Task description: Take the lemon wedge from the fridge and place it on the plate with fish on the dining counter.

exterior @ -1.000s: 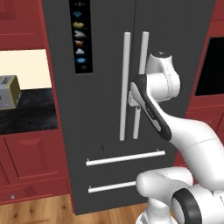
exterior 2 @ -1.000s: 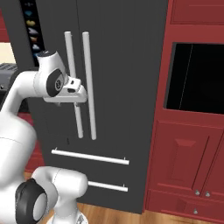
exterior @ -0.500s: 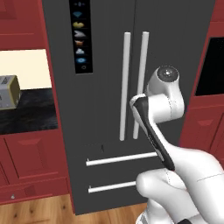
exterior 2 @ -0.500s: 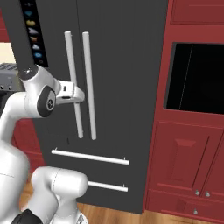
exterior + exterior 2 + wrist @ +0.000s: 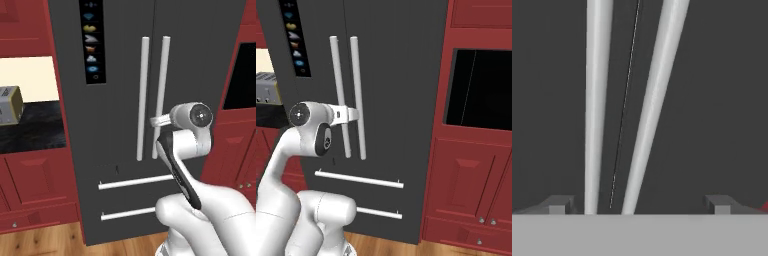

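The fridge (image 5: 125, 100) stood shut, both doors flush — so the job had barely begun. The gripper (image 5: 354, 114) was up at the two bar handles (image 5: 347, 95), level with their lower half, and its jaws were wide apart with nothing between them that they clamped. From the hand view the two fingertips (image 5: 559, 205) sat far to either side, with both pale bars and the door seam running up between them; whether either tip actually touched a bar could not be told. In the left base view the gripper (image 5: 159, 120) reached in right at the right-hand bar (image 5: 161, 95), close against it. The lemon wedge was presumably inside, behind those closed doors, and could not be seen. The two drawers (image 5: 135, 197) below were shut as well. My read: this was the reach for a door handle, the very first step. Everything else was left — close on a bar, swing the door open, find and pick the wedge, then carry it over to the plate with fish on the dining counter.
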